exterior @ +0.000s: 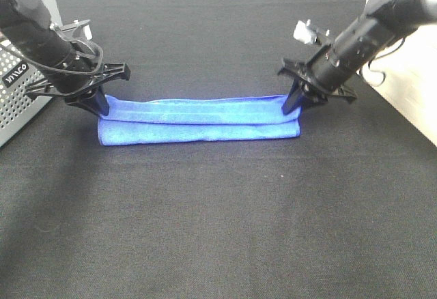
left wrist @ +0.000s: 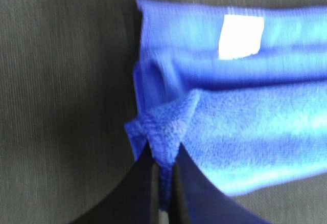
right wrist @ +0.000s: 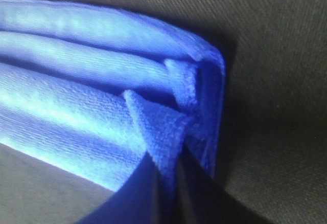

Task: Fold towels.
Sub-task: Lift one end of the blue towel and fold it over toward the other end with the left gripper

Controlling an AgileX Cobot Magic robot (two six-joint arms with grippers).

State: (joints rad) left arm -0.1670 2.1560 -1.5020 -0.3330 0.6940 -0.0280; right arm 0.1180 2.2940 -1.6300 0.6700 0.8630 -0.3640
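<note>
Jaws nearly closed, left gripper [exterior: 102, 108] and right gripper [exterior: 292, 106] each pinch a towel [exterior: 198, 123] corner.

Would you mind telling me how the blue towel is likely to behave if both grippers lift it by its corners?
It would probably sag in the middle: the blue towel lies in soft, rounded folds and puckers where the left gripper and right gripper pinch it. Its fleecy pile likely resists slipping. Unpinched layers may fall open.
</note>
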